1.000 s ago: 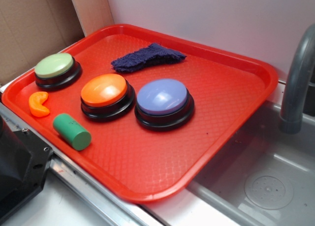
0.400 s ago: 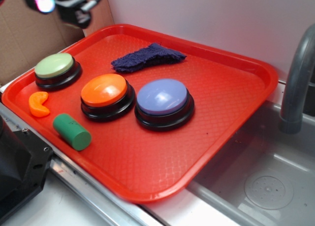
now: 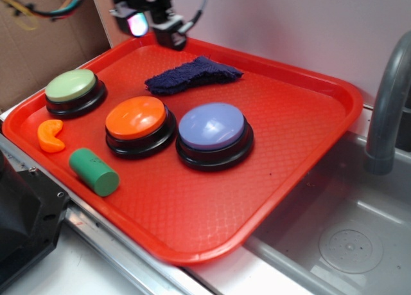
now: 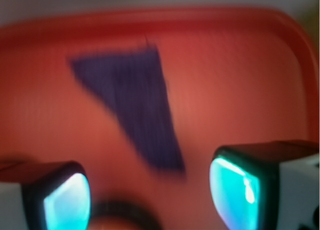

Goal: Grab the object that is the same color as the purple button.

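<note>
While hanging above the far left rim of the red tray [image 3: 308,89], tool [image 3: 154,26] spread wide, nothing between its two glowing teal pads [image 4: 232,187]. Clear of every object; no contact with tray or cloth.

Just right of and slightly nearer than the tool in the exterior view: dark navy-purple rag [image 3: 191,74], flat on the tray floor near the far rim, elongated, long axis at a clear angle to that rim, fuzzy and irregular at the edges. From the wrist view, blurred by motion: rag [image 4: 131,102] as a dark wedge ahead of the pads, its narrow end reaching toward the gap between them, wider end toward the tray's far rim [image 4: 150,17]. Well below the tool, not between the pads.

Nearer the camera than the rag: purple button [image 3: 214,134], lavender dome on a black base, close to the tray's middle. Touching or just beside it on the left: orange button [image 3: 138,124]. Farther left, apart from both: pale green button [image 3: 72,90]. Near the tray's front left edge: small orange curved piece [image 3: 50,135] and green cylinder [image 3: 94,171] lying on its side, near each other but apart.

Right of the tray: grey sink basin [image 3: 347,243] with a grey faucet [image 3: 388,108] rising beside it. Behind the tray at left: brown cardboard [image 3: 45,44].
</note>
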Tool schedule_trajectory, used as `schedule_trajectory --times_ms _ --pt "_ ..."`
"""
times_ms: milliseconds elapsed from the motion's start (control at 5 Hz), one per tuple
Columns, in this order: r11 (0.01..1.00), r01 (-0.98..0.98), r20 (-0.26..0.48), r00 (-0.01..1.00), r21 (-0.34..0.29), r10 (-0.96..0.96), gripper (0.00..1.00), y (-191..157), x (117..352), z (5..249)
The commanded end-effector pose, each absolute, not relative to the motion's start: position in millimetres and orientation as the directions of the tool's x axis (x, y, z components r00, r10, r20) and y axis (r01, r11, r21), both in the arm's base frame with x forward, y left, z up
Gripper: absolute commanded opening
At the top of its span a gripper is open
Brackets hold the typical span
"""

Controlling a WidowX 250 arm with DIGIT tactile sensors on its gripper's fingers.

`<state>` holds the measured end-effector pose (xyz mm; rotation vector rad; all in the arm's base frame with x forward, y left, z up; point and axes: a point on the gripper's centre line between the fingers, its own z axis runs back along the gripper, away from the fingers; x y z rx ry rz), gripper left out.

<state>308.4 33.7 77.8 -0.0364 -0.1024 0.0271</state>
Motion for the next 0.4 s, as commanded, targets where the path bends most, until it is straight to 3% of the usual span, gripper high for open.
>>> schedule_trajectory --times_ms 0,200 --pt "0.998 0.065 0.104 0.992 0.001 -0.065 1.0 29 336 38" --pt "0.996 0.083 0.081 0.994 -0.04 -0.079 1.0 29 319 29"
